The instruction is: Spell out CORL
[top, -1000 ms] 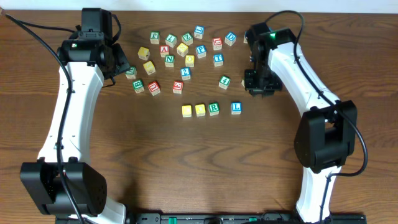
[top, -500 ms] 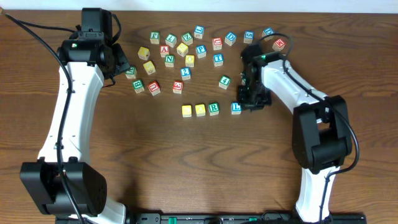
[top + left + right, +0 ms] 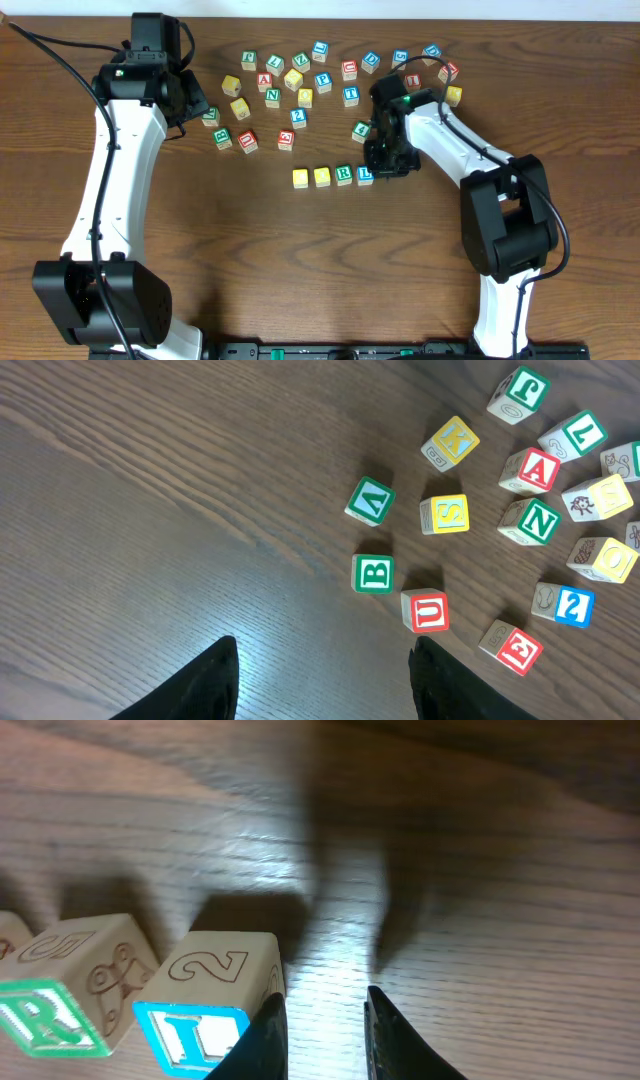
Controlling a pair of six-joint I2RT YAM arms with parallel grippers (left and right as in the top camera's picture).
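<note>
Four cubes lie in a row on the table: two yellow-topped cubes (image 3: 300, 178) (image 3: 322, 177), the green R cube (image 3: 344, 175) and the blue L cube (image 3: 366, 174). My right gripper (image 3: 380, 168) is low, just right of the L cube. In the right wrist view the L cube (image 3: 195, 1020) lies against the outer side of one finger (image 3: 262, 1040), with the R cube (image 3: 50, 1020) beyond it. That gripper (image 3: 325, 1045) has its jaws a narrow gap apart over bare wood. My left gripper (image 3: 195, 105) (image 3: 325, 690) hangs open and empty at the back left.
Many loose letter cubes lie scattered across the back of the table (image 3: 300, 80), with several more at the back right (image 3: 440, 70). A green B cube (image 3: 372, 573) and a red U cube (image 3: 430, 610) lie near my left gripper's fingers.
My right gripper has swung left and toward the front, reaching the L cube and sliding it left, closer to the R cube. The left arm has not moved.
</note>
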